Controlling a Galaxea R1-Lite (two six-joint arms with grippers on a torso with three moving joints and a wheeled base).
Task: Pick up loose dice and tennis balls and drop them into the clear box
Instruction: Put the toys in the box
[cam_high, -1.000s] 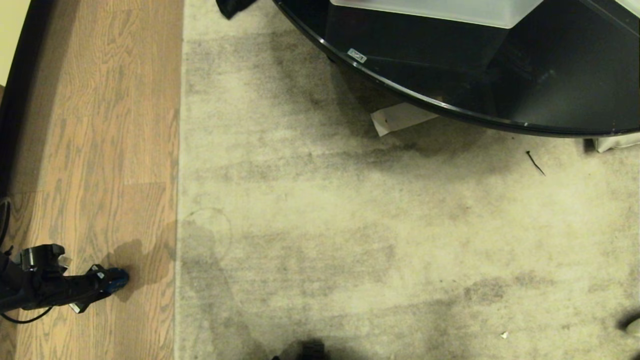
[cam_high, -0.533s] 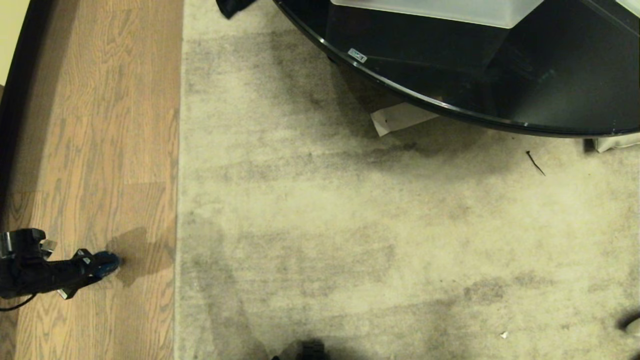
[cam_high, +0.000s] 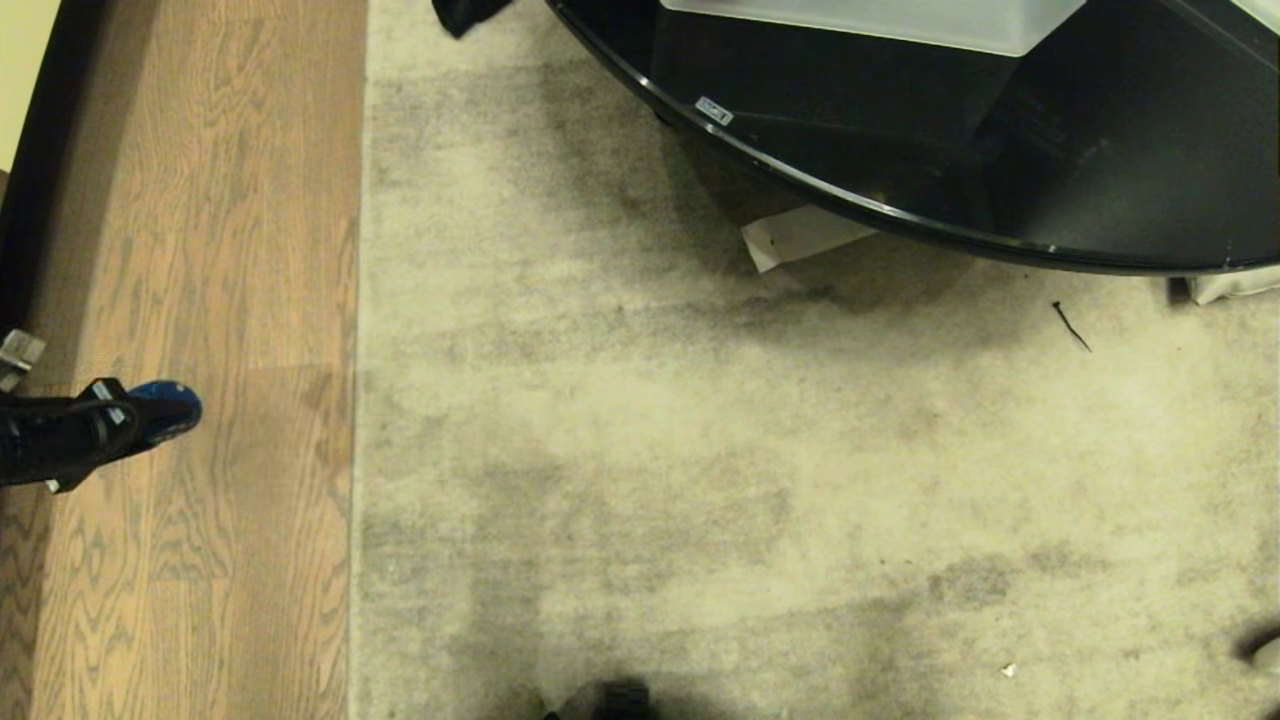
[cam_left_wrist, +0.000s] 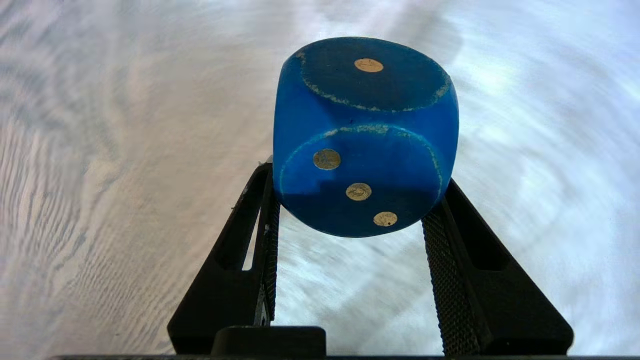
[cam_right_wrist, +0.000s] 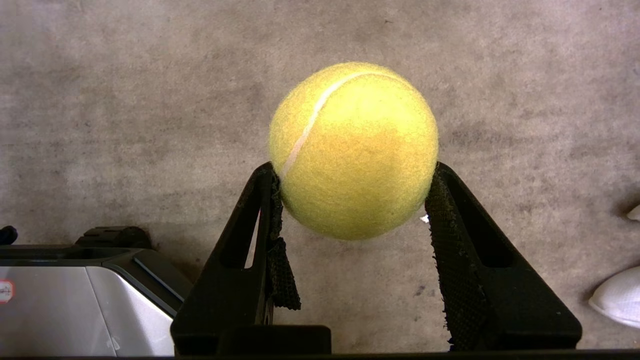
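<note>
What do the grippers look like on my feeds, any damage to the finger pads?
Both are black, with two wedge-shaped fingers, each with a slot cut through. The left gripper has intact cross-hatched pads. On the right gripper, one pad is frayed and hangs loose.

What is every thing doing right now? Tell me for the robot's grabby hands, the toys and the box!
Left gripper: shut on the blue die, off the wooden floor.
Blue die with gold pips: held between the left fingers.
Right gripper: shut on the tennis ball, over the carpet.
Fuzzy yellow-green tennis ball: held, lifted.
Translucent whitish clear box: resting on the round black table, mostly out of view.
</note>
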